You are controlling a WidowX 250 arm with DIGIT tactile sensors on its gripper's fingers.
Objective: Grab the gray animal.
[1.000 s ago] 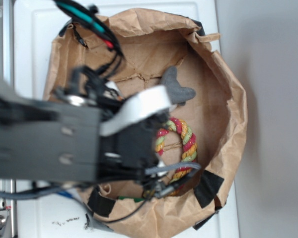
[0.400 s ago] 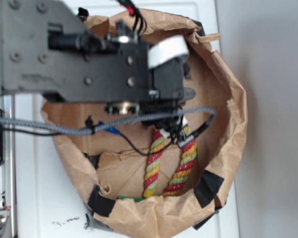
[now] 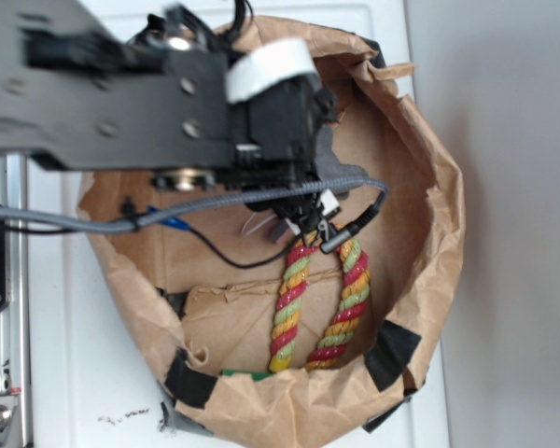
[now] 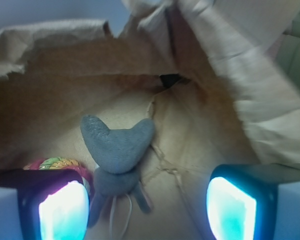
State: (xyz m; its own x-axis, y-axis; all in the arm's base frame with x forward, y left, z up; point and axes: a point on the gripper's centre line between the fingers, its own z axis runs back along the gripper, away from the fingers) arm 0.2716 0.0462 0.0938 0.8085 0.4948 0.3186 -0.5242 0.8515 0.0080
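In the wrist view the gray animal [image 4: 117, 150] lies on the brown paper floor, its two big rounded ears pointing away and its thin limbs and white string loop toward me. My gripper [image 4: 147, 210] hangs open just above it. The toy lies below the fingertips [image 4: 65, 210], closer to the left one, and touches neither. In the exterior view my arm [image 3: 168, 112] hides much of the gray animal [image 3: 343, 174]; a good part of its gray head shows at the right of the gripper body.
A red-yellow-green rope toy [image 3: 322, 303] lies just in front of the animal, also showing as the rope toy [image 4: 55, 163] by my left finger. Crumpled paper-bag walls [image 3: 434, 215] ring the space, with black tape [image 3: 392, 355] at the front. A cable [image 3: 261, 201] hangs below the arm.
The arm has shifted a little toward the bag's back and now sits over the gray animal, partly covering it. More of the rope toy has come into view.
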